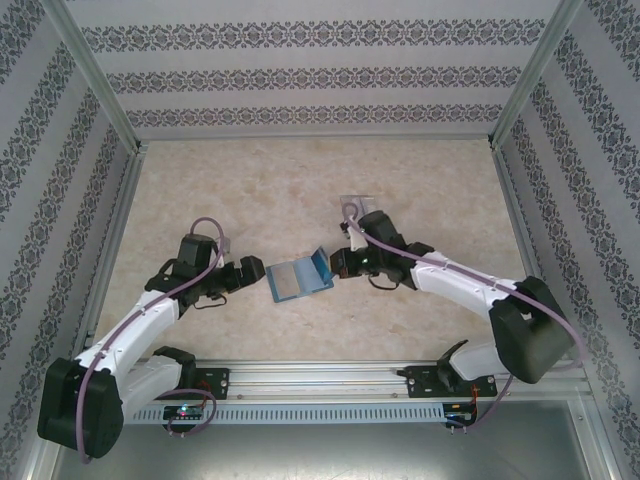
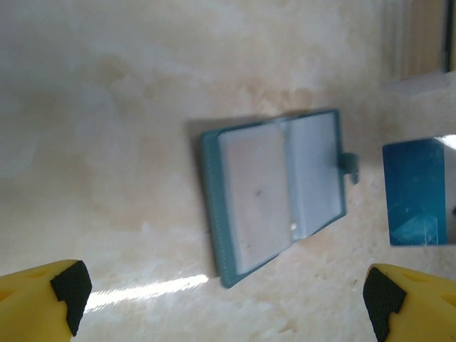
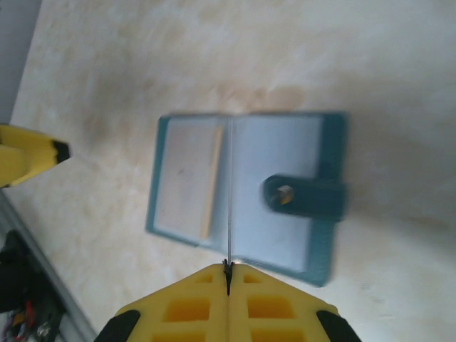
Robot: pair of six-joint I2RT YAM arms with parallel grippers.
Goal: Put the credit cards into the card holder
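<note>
The teal card holder (image 1: 293,280) lies open on the table between both arms, its pale inner pockets facing up. It also shows in the left wrist view (image 2: 274,192) and, with its snap strap, in the right wrist view (image 3: 242,189). My right gripper (image 1: 337,264) (image 3: 228,269) is shut on a blue credit card (image 1: 322,265), held upright on edge just above the holder's right half. That card is a thin line from the right wrist (image 3: 229,206) and a blue face from the left wrist (image 2: 417,192). My left gripper (image 1: 262,272) (image 2: 224,313) stands open and empty just left of the holder.
A clear plastic stand (image 1: 357,203) sits behind the right gripper on the beige table (image 1: 250,190). Patterned walls enclose the workspace on three sides. The left gripper's yellow fingertip (image 3: 32,153) appears at the left of the right wrist view.
</note>
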